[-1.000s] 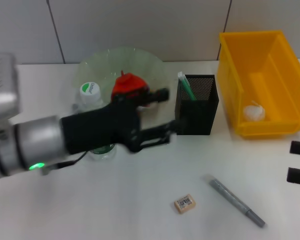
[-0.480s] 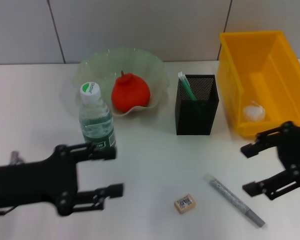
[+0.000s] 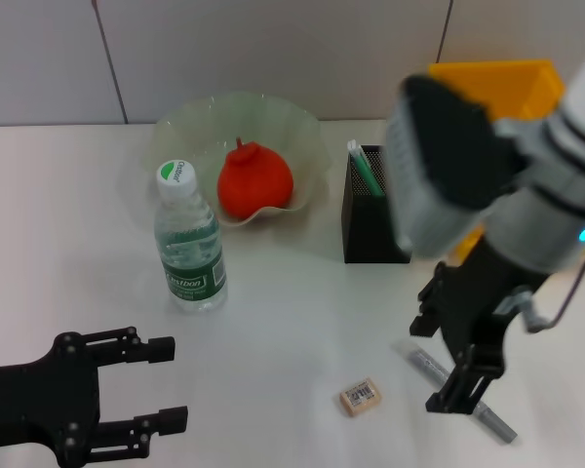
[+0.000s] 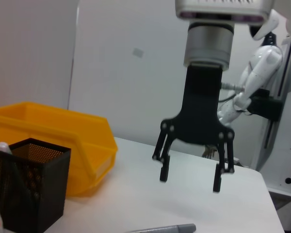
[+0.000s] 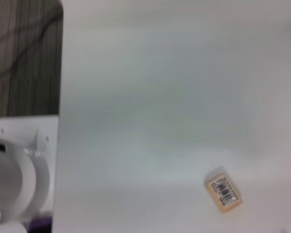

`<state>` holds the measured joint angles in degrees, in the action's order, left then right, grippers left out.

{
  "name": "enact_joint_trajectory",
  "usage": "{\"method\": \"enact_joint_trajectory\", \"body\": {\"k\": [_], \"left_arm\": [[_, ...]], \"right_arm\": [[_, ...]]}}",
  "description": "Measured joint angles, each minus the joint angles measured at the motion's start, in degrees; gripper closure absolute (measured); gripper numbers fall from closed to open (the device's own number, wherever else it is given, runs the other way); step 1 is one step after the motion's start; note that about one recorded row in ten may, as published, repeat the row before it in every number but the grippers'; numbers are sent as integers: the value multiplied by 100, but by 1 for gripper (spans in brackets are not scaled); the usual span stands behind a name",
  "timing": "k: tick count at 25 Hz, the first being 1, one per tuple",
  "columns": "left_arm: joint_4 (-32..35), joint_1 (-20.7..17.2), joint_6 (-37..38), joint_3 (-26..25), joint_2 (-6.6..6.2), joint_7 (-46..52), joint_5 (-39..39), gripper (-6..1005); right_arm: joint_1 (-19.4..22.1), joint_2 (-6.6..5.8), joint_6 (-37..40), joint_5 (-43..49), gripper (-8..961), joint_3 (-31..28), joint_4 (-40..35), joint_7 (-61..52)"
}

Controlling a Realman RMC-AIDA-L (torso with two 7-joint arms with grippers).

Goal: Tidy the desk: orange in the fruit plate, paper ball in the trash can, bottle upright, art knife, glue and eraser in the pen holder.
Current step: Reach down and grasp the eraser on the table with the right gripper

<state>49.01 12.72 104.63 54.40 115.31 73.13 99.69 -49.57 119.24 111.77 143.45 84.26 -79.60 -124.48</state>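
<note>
Low at the near left of the counter (image 3: 292, 322), left end effector (image 3: 166, 382) parked, fingers spread and empty. Nearer the middle, right end effector (image 3: 447, 353) poised above the art knife (image 3: 463, 393), fingers spread wide with nothing between them, as the left wrist view confirms (image 4: 190, 174). Beside it, flat on the counter and apart from the knife, the eraser (image 3: 360, 397), also plain in the right wrist view (image 5: 223, 190). Likely step in hand: picking up the eraser; best done by dropping straight down, straddling the small tan block across its width near mid-length, closing squarely to stop it twisting, then lifting it clear before the drop into the holder. Farther back, bottle (image 3: 188, 241) already upright, cap on. Beyond, black mesh pen holder (image 3: 372, 216) with a green-and-white stick inside, probably the glue (image 3: 362, 167); fruit plate (image 3: 190, 125) cradling the orange (image 3: 254, 180); yellow trash can (image 3: 497, 78) largely masked by the right arm, contents unseen here.
</note>
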Motion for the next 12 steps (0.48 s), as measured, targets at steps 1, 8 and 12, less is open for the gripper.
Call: {"method": "enact_joint_trajectory", "body": {"k": [1,8,12], "left_arm": [[0,-16,-4,-20,9,-13,3,280],[-36,-47,-52,-72,39,-84,9,281],[-47,-48,-126,-74,68,-98,12,282]], "right_arm": [[-84,-1,-129,18,230,202,156,-68],[-357,22,-1169,87,240,1148,1118,-236],[-429,42,-1771,5,246,1418,1594,-235]]}}
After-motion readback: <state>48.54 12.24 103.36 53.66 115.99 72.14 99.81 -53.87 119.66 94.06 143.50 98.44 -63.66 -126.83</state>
